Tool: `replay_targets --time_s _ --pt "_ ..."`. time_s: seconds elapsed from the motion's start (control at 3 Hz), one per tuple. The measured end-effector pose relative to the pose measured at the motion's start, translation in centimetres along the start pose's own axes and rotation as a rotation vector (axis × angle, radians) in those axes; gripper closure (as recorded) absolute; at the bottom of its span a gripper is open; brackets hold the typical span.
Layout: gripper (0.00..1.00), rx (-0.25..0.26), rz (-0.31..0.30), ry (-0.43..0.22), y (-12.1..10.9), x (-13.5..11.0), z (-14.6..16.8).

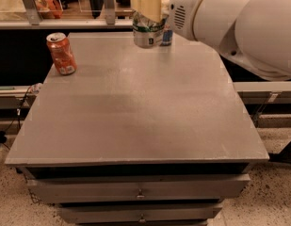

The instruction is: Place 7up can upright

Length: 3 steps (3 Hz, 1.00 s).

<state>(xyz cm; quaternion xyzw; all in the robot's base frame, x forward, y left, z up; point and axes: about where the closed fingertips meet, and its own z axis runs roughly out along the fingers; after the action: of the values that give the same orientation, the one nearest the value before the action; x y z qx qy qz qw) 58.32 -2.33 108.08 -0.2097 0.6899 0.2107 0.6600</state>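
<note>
Tool (pixel 148 7) clamped on upright 7up can (pixel 147 33), far edge grey table (pixel 135 117); speckled floor (pixel 277 197)

Gripper (pixel 148 13) is above the far edge of the table (pixel 135 121), with the 7up can (pixel 146 34) upright, clamped in its fingers. A slim can (pixel 167 35) stands just right of and behind the gripper. A soda can (pixel 61 54) stands on the table well to its left and slightly nearer.
</note>
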Motion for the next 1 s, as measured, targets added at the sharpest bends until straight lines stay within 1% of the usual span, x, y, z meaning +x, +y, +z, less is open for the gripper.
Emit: replay_targets --time_s 0.33,0.67,1.0 --pt "1.0 -0.016 -0.212 -0.055 -1.8 1.3 -2.2" --pt "1.0 -0.024 -0.462 -0.131 -3.9 1.6 -0.9" --pt "1.0 0.013 -0.527 -0.119 -5.0 2.1 1.1"
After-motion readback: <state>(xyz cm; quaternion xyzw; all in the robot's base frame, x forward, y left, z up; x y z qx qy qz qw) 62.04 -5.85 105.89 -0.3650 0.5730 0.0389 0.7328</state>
